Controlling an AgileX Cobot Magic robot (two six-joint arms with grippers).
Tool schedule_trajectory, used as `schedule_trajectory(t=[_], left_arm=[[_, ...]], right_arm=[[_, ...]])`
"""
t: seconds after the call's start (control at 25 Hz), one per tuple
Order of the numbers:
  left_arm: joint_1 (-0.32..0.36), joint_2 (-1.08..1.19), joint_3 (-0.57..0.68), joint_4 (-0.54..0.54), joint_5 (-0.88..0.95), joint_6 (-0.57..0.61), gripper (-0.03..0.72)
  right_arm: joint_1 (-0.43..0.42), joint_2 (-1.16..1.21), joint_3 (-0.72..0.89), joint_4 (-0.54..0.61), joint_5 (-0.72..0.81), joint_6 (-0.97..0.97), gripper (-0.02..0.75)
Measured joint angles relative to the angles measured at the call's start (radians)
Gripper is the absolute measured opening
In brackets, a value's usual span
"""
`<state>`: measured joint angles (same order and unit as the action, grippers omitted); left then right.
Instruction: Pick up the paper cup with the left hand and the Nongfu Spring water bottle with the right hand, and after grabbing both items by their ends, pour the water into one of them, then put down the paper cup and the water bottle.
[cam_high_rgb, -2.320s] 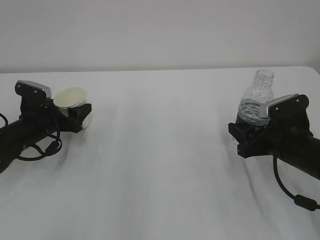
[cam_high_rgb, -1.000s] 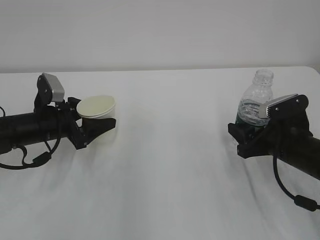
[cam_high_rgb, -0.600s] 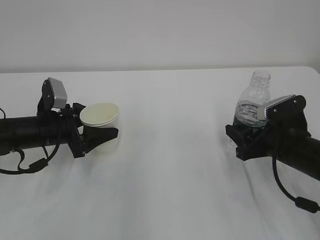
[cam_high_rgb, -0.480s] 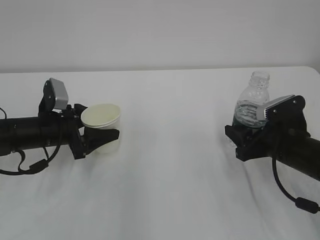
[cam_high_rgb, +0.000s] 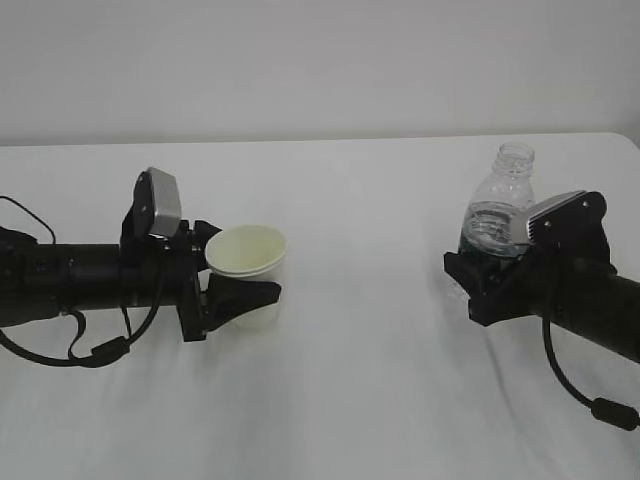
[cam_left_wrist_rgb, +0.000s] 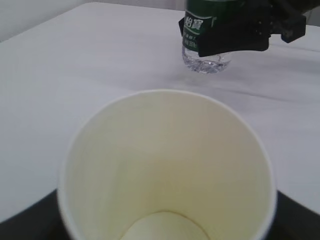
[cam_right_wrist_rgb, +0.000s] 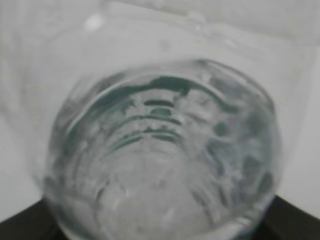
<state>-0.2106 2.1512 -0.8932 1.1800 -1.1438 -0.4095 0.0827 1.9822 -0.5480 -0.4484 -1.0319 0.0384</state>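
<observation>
Left pincer (cam_high_rgb: 245, 300): clamped on paper cup (cam_high_rgb: 246, 262), unprinted.
Right pincer (cam_high_rgb: 470, 285): clamped on water bottle (cam_high_rgb: 497, 215); green label (cam_left_wrist_rgb: 200, 17), white characters, unreadable.

Exterior: front, slanted down, mid-range. My left wrist: close over paper cup (cam_left_wrist_rgb: 167, 170); bottle (cam_left_wrist_rgb: 205, 35) upper centre, shared. Right wrist: bottle fills frame.

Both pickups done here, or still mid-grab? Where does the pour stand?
Done: the left hand grips the paper cup and the right hand grips the Nongfu Spring water bottle at its label band. In hand: the two are far apart on the table, bottle upright. The cup's inside looks dry. Left: bring them together, pour, set both down.
</observation>
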Motion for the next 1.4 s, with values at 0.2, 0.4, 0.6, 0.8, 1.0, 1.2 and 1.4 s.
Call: schedule_trajectory(t=[0.2, 0.4, 0.6, 0.8, 1.0, 1.2, 1.4], left_arm=[[-0.050, 0.000, 0.000, -0.026, 0.000, 0.000, 0.515], [-0.090, 0.000, 0.000, -0.057, 0.000, 0.000, 0.512], [-0.130, -0.001, 0.000, -0.085, 0.000, 0.007, 0.512], [-0.176, -0.001, 0.000, -0.115, 0.000, 0.022, 0.512], [-0.199, -0.001, 0.000, -0.128, 0.000, 0.026, 0.511], [-0.203, -0.001, 0.000, -0.134, 0.000, 0.026, 0.511], [-0.203, -0.001, 0.000, -0.136, 0.000, 0.026, 0.510]], right_arm=[[0.000, 0.000, 0.000, -0.042, -0.008, 0.006, 0.476], [0.000, 0.000, 0.000, -0.049, -0.008, 0.006, 0.476], [0.000, 0.000, 0.000, -0.062, -0.008, 0.006, 0.476], [0.000, 0.000, -0.011, -0.086, -0.008, 0.006, 0.475], [0.000, 0.000, -0.035, -0.118, -0.004, 0.006, 0.475], [0.000, 0.000, -0.075, -0.145, 0.019, 0.009, 0.476], [0.000, 0.000, -0.110, -0.187, 0.036, 0.014, 0.476]])
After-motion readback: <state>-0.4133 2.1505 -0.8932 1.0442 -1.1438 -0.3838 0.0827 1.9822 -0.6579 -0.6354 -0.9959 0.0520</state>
